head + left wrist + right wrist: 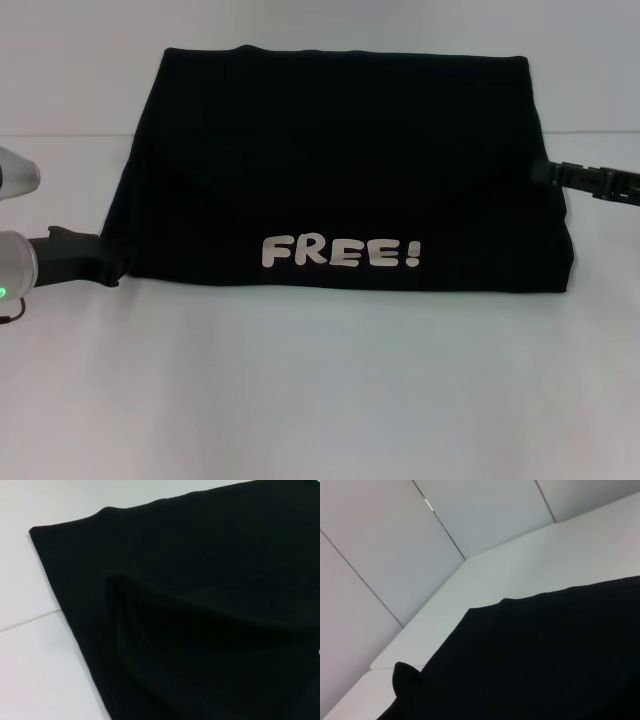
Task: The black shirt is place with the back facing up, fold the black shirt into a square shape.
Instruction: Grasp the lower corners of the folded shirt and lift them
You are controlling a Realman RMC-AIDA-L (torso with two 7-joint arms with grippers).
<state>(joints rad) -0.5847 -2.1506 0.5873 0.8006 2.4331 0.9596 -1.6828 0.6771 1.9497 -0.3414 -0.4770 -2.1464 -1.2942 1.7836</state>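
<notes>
The black shirt lies folded on the white worktop, near the middle and toward the back. It makes a wide shape with a straight back edge and a straight front edge. The white word "FREE!" sits just above the front edge. A slanted fold line runs across the cloth.

The left pincer is at the shirt's front left corner, touching the cloth. Its tips are hard to see against the black, so I cannot tell if it is clenched or released. The right pincer is at the shirt's right edge. Its tips go under or into the cloth, so I cannot tell there either.

There is lots of bare worktop in front of the shirt and on both sides.

In the left wrist view the shirt has a soft raised ridge. In the right wrist view the shirt fills the near part, with white wall panels behind.
</notes>
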